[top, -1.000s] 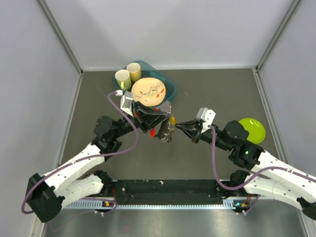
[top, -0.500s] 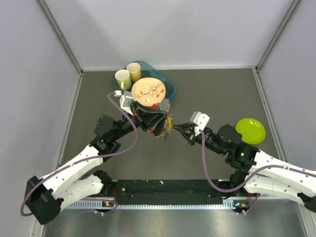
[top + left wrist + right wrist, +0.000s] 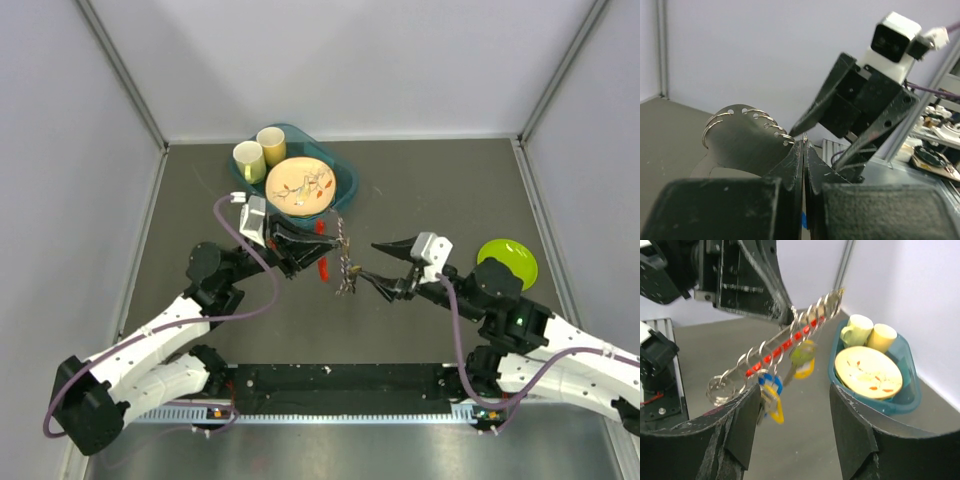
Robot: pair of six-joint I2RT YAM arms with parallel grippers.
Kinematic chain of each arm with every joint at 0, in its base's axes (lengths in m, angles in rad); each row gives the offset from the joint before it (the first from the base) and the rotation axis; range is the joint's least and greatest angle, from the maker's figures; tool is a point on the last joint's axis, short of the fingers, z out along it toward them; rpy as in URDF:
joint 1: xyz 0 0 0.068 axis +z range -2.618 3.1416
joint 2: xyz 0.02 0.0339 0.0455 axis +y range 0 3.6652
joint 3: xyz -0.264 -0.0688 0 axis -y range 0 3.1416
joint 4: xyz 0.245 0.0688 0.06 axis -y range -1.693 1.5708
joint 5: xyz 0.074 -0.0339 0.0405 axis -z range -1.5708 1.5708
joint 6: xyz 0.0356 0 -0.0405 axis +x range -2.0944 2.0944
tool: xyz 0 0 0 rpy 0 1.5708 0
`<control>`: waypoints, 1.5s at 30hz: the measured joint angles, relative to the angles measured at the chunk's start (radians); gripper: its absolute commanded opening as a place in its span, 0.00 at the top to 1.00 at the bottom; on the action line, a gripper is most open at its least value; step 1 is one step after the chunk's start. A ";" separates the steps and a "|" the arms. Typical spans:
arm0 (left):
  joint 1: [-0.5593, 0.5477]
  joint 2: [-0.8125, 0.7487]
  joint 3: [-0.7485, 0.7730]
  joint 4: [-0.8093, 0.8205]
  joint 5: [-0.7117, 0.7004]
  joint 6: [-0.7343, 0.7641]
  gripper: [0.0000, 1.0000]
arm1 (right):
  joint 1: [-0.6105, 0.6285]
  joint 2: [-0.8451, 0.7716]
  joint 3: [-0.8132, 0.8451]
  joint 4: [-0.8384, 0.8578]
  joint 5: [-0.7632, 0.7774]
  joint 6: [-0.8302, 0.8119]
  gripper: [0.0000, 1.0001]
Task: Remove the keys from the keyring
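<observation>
- Dark grey table (image 3: 430, 190): carries every item, both arms bolted at its near edge.
- Teal oval tray (image 3: 349, 182): sits at the far side, just behind the raised keyring; holds the dishes; unmoved since a second ago.
- Cream round plate with red-brown flecks (image 3: 300, 187): lies in the tray, its near rim close to the keyring's far end.
- Lime-green round plate (image 3: 510, 262): rests by the right arm, well apart from the work; same spot as before.
- Left gripper (image 3: 325, 250): pinches the keyring with fingers pressed together; in its wrist view, hides the keys behind its own fingers; moved a little toward the near edge since half a second ago.
- Right gripper (image 3: 368, 259): faces the keyring with fingers spread wide, holding nothing, keys hanging between them and the rings; half a second ago reached closer with a narrower gap.
- Two pale yellow cups, one (image 3: 249, 160) beside the other (image 3: 271, 142): stand at the tray's left end.
- Keyring of thin metal rings strung in a row along the edge of a grey metal plate: hangs in the air between the two grippers, stretched out in a line now, its flat face turned more to the top camera a second ago.
- Small metal keys (image 3: 771, 395), yellow and blue heads: dangle from the rings.
</observation>
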 measured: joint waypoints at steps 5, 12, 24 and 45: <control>0.000 0.006 0.000 0.057 0.100 -0.005 1.00 | 0.000 0.014 0.078 -0.024 -0.053 -0.009 0.54; 0.000 0.042 0.000 0.161 0.202 -0.055 1.00 | -0.001 0.064 0.134 -0.031 -0.154 -0.008 0.70; 0.000 0.047 0.000 0.259 0.251 -0.099 1.00 | -0.001 0.066 0.134 -0.013 -0.258 0.011 0.73; 0.009 0.060 -0.005 0.295 0.268 -0.105 1.00 | -0.002 0.149 0.135 0.047 -0.263 0.026 1.00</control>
